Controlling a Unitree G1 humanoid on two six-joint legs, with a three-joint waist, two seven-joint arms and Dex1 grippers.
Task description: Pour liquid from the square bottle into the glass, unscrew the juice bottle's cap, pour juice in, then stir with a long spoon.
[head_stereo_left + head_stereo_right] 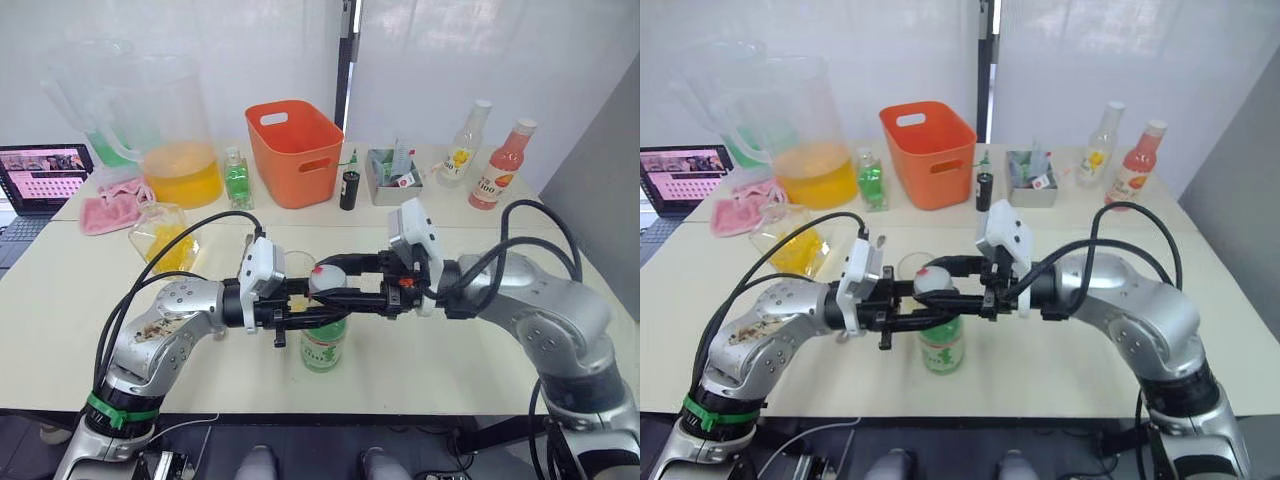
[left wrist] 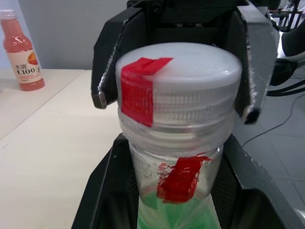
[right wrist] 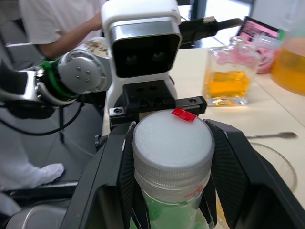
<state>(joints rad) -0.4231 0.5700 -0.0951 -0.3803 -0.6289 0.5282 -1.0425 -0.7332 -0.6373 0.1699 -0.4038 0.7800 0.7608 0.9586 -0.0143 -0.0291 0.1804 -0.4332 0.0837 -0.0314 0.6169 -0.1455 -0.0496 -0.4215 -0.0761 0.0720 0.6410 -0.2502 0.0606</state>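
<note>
Here, from the head, the juice bottle (image 1: pixel 323 345) stands near the surface's (image 1: pixel 60 330) front edge, its neck hidden by both arms; the glass (image 1: pixel 915 266) peeks out just behind. In the left wrist view, the left claw (image 2: pixel 174 191) hugs the bottle's shoulder, seemingly pinching it, while the right claw's fingers (image 2: pixel 110 62) flank the cap (image 2: pixel 178 83). In the right wrist view, the right claw (image 3: pixel 172 171) presses on the cap's sides; beyond, the square bottle (image 3: pixel 228 78), the long spoon (image 3: pixel 270 136).
</note>
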